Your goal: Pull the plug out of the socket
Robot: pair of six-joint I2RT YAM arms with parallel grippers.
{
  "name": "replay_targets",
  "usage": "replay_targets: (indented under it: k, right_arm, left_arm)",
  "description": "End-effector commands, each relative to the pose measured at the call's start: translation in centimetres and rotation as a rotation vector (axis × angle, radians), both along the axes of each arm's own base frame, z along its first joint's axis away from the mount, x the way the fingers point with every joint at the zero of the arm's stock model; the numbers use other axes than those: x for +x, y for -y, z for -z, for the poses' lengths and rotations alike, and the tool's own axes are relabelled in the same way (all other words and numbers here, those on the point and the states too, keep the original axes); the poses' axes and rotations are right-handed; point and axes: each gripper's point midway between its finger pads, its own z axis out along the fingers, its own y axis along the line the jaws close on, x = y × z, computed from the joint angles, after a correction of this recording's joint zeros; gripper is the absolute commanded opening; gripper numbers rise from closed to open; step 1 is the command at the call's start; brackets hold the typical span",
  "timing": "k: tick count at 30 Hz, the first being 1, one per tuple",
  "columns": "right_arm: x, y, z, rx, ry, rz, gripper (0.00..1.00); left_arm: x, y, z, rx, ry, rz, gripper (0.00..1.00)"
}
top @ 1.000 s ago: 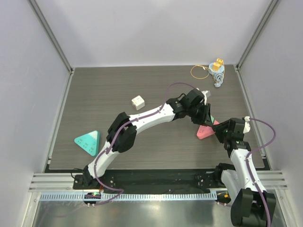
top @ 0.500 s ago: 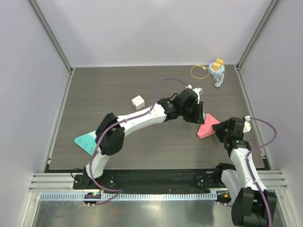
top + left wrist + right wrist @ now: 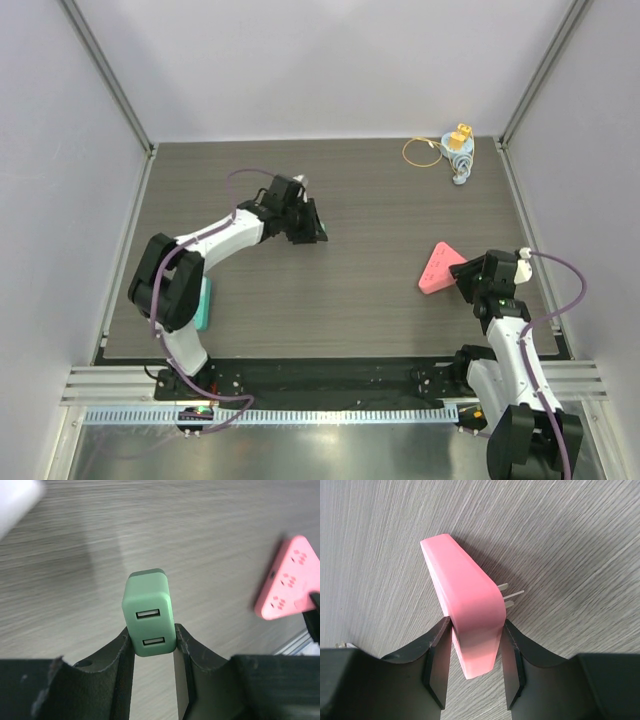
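Mint-green USB charger plug (image 3: 148, 617): rounded block, two USB ports stacked on its end face. Pinched by its sides in the left gripper (image 3: 153, 632), ports toward the wrist camera, over the left-centre of the table (image 3: 380, 190). Out of the socket and well apart from it.

Pink triangular socket (image 3: 438, 268), rounded corners, clusters of holes on its face, metal prongs jutting from one side. Near the table's right edge, clamped at one corner by the right gripper (image 3: 476, 624).
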Motion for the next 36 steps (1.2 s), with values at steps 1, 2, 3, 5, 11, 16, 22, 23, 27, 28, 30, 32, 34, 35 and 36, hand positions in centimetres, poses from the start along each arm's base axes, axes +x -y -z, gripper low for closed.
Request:
replay_targets:
  k: [1, 2, 3, 5, 11, 16, 22, 23, 27, 28, 30, 32, 34, 35, 36]
  right_arm:
    - [-3.5, 0.0, 3.3, 0.008, -0.171, 0.017, 0.01]
    - [-3.5, -0.1, 3.2, 0.014, -0.168, 0.018, 0.01]
    - [-3.6, 0.0, 3.2, 0.017, -0.172, 0.02, 0.01]
    - [-4.3, 0.4, 3.2, 0.008, -0.2, 0.051, 0.01]
    - [-6.3, 2.2, 2.9, -0.026, -0.256, 0.192, 0.01]
    - [-6.6, 3.9, 1.3, -0.086, -0.266, 0.264, 0.05]
    - [-6.6, 4.3, 0.6, -0.107, -0.275, 0.275, 0.09]
    - [-6.6, 4.4, 0.4, -0.111, -0.275, 0.278, 0.1]
    - [-6.9, 5.0, -0.6, -0.127, -0.287, 0.313, 0.1]
    - [-7.1, 5.2, -0.9, -0.128, -0.29, 0.326, 0.1]
    - [-7.3, 5.4, -0.9, -0.13, -0.305, 0.342, 0.1]
    - [-7.3, 5.6, -1.0, -0.132, -0.321, 0.349, 0.1]
    - [-7.4, 5.8, -1.0, -0.131, -0.327, 0.362, 0.11]
    - [-7.6, 6.0, -0.9, -0.128, -0.335, 0.372, 0.12]
    - [-7.6, 6.1, -0.9, -0.123, -0.342, 0.378, 0.12]
  left_arm:
    - [0.7, 2.7, -1.7, -0.197, 0.004, 0.03, 0.0]
    - [1.1, 2.5, -0.5, -0.194, -0.017, 0.009, 0.0]
    - [1.5, 2.5, -0.1, -0.214, -0.02, -0.015, 0.0]
    - [2.4, 2.1, 0.7, -0.219, -0.028, -0.048, 0.0]
    - [4.9, 0.5, 2.3, -0.196, -0.059, -0.143, 0.1]
    - [5.1, -0.6, 3.5, -0.166, -0.067, -0.154, 0.21]
    - [5.5, -1.8, 5.0, -0.14, -0.085, -0.18, 0.35]
    - [5.5, -1.9, 4.8, -0.139, -0.079, -0.186, 0.37]
    - [5.2, -2.4, 4.0, -0.14, -0.056, -0.201, 0.58]
    - [4.9, -2.4, 3.9, -0.147, -0.064, -0.204, 0.66]
    - [4.7, -2.2, 2.8, -0.168, -0.051, -0.2, 0.73]
    - [4.0, -1.9, 2.0, -0.183, -0.05, -0.19, 0.83]
    - [3.1, -1.5, 0.5, -0.205, -0.03, -0.175, 0.89]
    - [2.5, -1.1, -0.1, -0.215, -0.029, -0.164, 0.9]
    - [2.1, -0.8, -1.9, -0.241, -0.002, -0.153, 0.91]
